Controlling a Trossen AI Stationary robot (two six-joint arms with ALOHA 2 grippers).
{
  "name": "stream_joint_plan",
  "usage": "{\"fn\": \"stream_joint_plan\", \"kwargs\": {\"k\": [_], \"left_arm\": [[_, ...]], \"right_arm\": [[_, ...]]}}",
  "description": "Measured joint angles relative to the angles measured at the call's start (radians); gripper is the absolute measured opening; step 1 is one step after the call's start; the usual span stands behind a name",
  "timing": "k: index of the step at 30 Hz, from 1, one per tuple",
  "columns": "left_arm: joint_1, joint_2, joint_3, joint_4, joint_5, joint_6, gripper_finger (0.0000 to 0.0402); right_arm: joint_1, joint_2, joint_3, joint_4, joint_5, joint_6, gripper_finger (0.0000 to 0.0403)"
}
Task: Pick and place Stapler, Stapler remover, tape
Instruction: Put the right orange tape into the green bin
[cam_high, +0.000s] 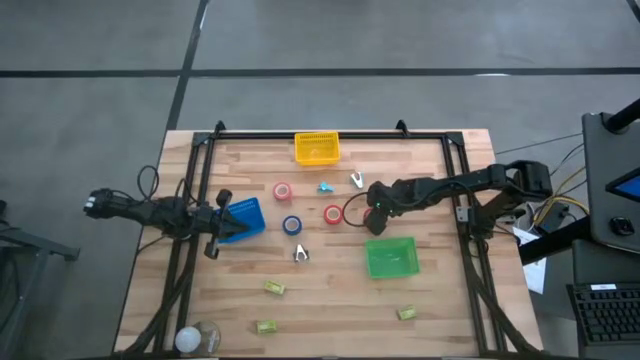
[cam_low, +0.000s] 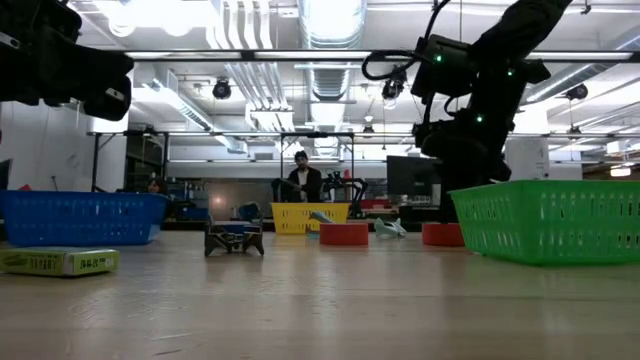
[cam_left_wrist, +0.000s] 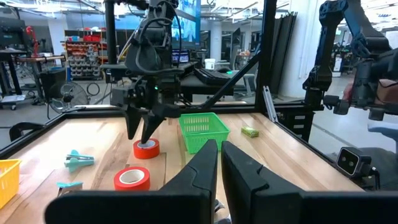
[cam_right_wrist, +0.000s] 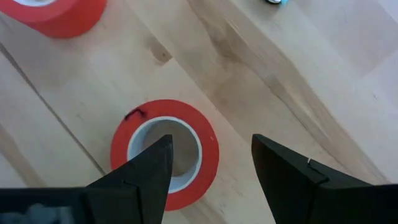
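A red tape roll (cam_right_wrist: 163, 152) lies flat on the wooden table, right of the middle. My right gripper (cam_right_wrist: 211, 149) hangs open just above it, pointing steeply down: one finger stands over the roll's pale hole, the other outside its wall. A second red roll (cam_high: 333, 214) lies close by toward the left, a pinkish roll (cam_high: 283, 190) and a blue roll (cam_high: 292, 225) farther left. A dark staple remover (cam_high: 301, 254) stands near the middle. My left gripper (cam_left_wrist: 219, 165) waits shut and level over the blue basket (cam_high: 243, 218).
A green basket (cam_high: 390, 257) stands just nearside of my right gripper, and a yellow basket (cam_high: 317, 148) at the far edge. A teal remover (cam_high: 325, 187) and a silver one (cam_high: 357, 181) lie behind the rolls. Small yellow-green boxes (cam_high: 274, 288) are scattered near the front.
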Motion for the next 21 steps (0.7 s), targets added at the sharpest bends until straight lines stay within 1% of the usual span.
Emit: {"fn": "stream_joint_plan", "kwargs": {"k": [12, 16, 21], "left_arm": [[0.0, 0.0, 0.0, 0.0, 0.0, 0.0, 0.0026], [0.0, 0.0, 0.0, 0.0, 0.0, 0.0, 0.0026], [0.0, 0.0, 0.0, 0.0, 0.0, 0.0, 0.0026]], "right_arm": [[0.001, 0.061, 0.0, 0.016, -0.008, 0.002, 0.0155], [0.001, 0.066, 0.0, 0.022, -0.011, 0.003, 0.0124], [0.001, 0.046, 0.0, 0.021, -0.011, -0.001, 0.0072]]}}
